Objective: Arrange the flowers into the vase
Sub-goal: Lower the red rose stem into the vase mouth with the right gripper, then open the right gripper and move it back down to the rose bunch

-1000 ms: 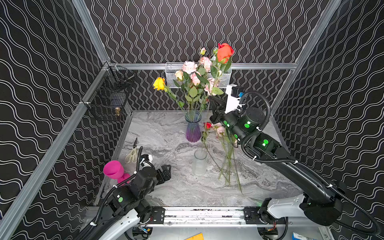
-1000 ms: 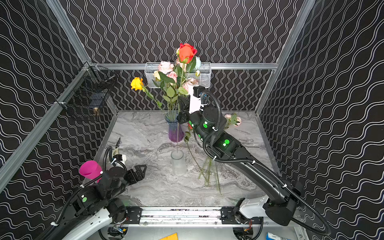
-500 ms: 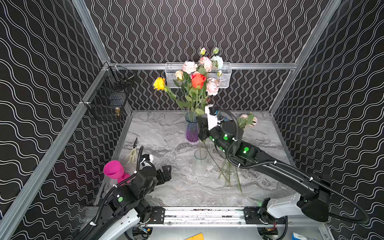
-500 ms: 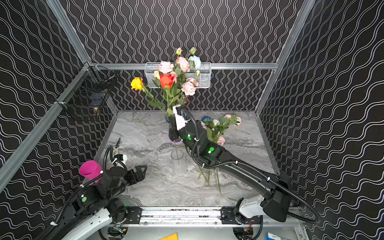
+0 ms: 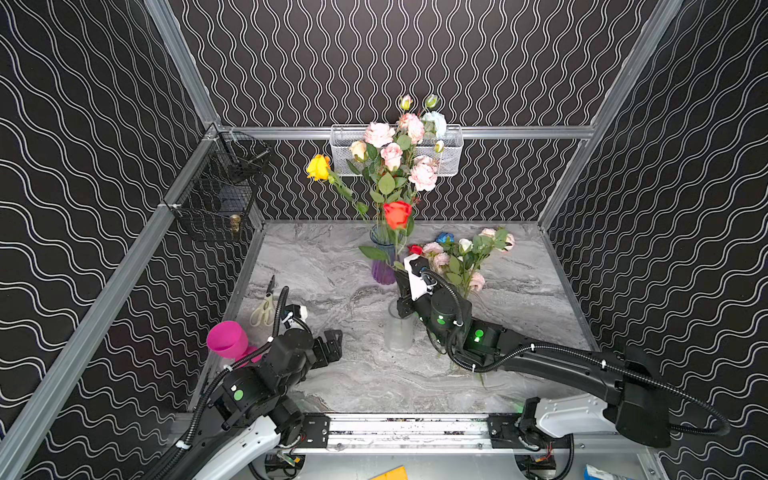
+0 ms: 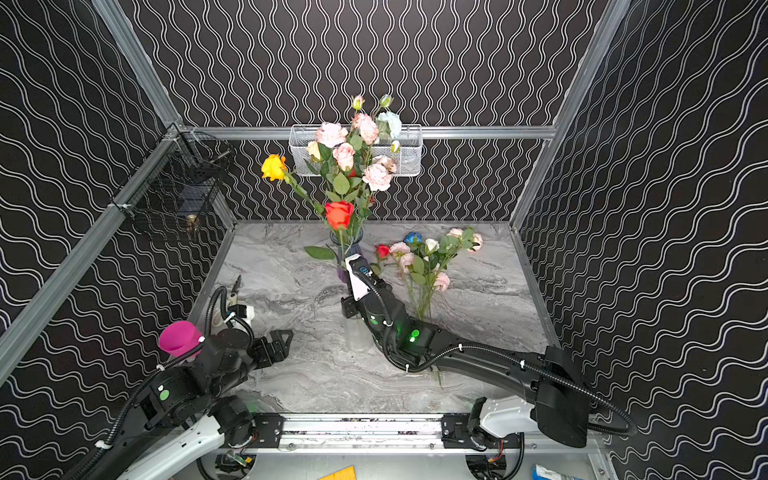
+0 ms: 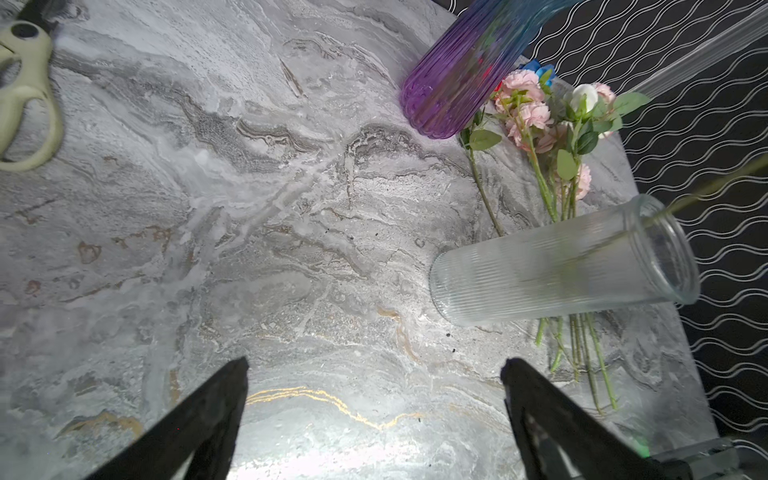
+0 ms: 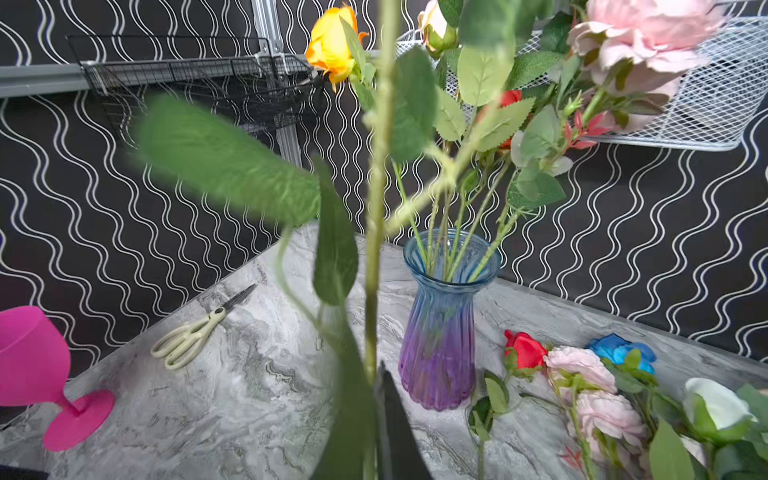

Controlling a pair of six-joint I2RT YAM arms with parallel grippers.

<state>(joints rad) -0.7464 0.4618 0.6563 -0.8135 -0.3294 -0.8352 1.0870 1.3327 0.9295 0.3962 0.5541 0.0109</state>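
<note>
My right gripper (image 5: pixel 404 308) (image 6: pixel 347 305) hangs just above the clear ribbed vase (image 5: pixel 399 332) (image 7: pixel 561 266), shut on the stem (image 8: pixel 376 249) of a red rose (image 5: pixel 397 214) (image 6: pixel 339 214). The stem's lower end reaches into the clear vase's mouth. In the right wrist view one black finger (image 8: pixel 395 415) lies against the stem and a leaf hides the other. The blue-purple vase (image 5: pixel 383 268) (image 8: pixel 440 332) behind holds several pink, white and yellow flowers. More flowers (image 5: pixel 457 257) (image 8: pixel 582 374) lie on the table to its right. My left gripper (image 5: pixel 332 343) (image 7: pixel 374 365) is open and empty, low at the front left.
A pink goblet (image 5: pixel 227 338) and cream-handled scissors (image 5: pixel 264 309) sit by the left wall. On the back wall hangs a white mesh basket (image 5: pixel 451 153), and a black wire basket (image 5: pixel 224 195) is fixed to the left wall. The table (image 5: pixel 324 257) is grey marble.
My right arm came down and forward with the red rose, whose head sank from above the bouquet to the blue vase's neck. The left arm stayed still.
</note>
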